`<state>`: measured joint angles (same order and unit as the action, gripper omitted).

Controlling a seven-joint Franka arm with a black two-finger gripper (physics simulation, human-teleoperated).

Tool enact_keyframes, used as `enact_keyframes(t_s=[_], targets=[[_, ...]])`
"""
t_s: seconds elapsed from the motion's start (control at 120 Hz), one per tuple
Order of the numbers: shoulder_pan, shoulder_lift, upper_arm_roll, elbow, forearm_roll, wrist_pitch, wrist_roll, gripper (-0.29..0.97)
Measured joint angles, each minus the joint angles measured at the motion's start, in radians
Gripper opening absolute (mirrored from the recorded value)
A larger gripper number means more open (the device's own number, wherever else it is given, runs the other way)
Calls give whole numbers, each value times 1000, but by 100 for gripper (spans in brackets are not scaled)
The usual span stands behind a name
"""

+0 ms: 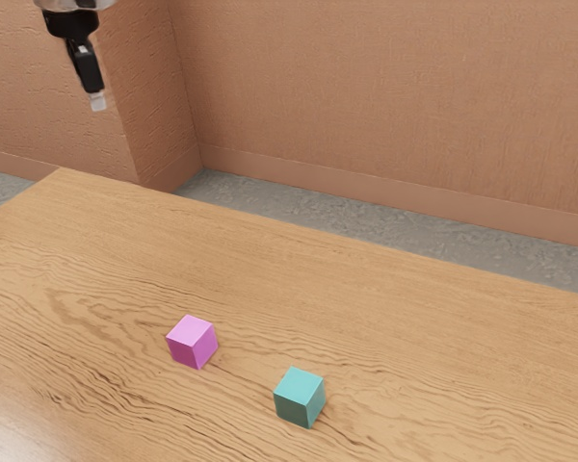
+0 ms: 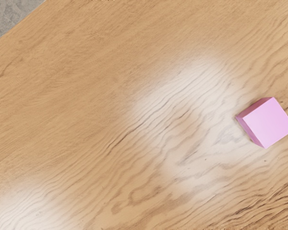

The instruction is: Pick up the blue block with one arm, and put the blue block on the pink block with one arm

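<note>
The gripper (image 1: pixel 96 99) hangs high above the wooden table (image 1: pixel 414 318), at the far end toward the exterior view's left, and it holds nothing. From this side-on angle I cannot tell whether it is open or closed. The blue block (image 1: pixel 300 396) is a small cube of blue-green, almost teal colour, with a paler top face and darker side faces. It sits flat on the table with one upright edge turned toward the exterior camera. It lies well below the gripper and well off toward the exterior view's right. The pink block (image 1: pixel 192 341) rests flat on the wood too, near the blue block but apart from it, on the side nearer the gripper. The wrist view shows the pink block (image 2: pixel 266 121) off to one side of the hand, on bare wood grain (image 2: pixel 110 120).
</note>
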<state>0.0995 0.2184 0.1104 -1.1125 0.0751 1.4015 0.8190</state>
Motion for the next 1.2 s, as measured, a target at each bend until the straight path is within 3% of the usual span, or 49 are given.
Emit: enact_keyframes(t_s=[0.133,0.2,0.267,0.533,0.667,0.733,0.825,0.967,1.05,1.133,1.2], targets=[[0,-2,1,38,-3,-10,84,68],[2,-52,-58,220,34,-46,99,68],[-21,-124,-110,290,62,-77,111,68],[-9,-119,-185,287,90,-126,147,68],[-6,-110,-193,47,85,-82,162,68],[0,-202,-202,-247,80,9,168,68],[-3,-348,-207,-652,7,151,176,68],[-8,-462,-299,-930,-77,257,206,68],[-9,-506,-349,-1112,-118,396,249,68],[-9,-501,-398,-1185,-183,512,282,68],[-10,-491,-431,-1202,-187,577,356,68]])
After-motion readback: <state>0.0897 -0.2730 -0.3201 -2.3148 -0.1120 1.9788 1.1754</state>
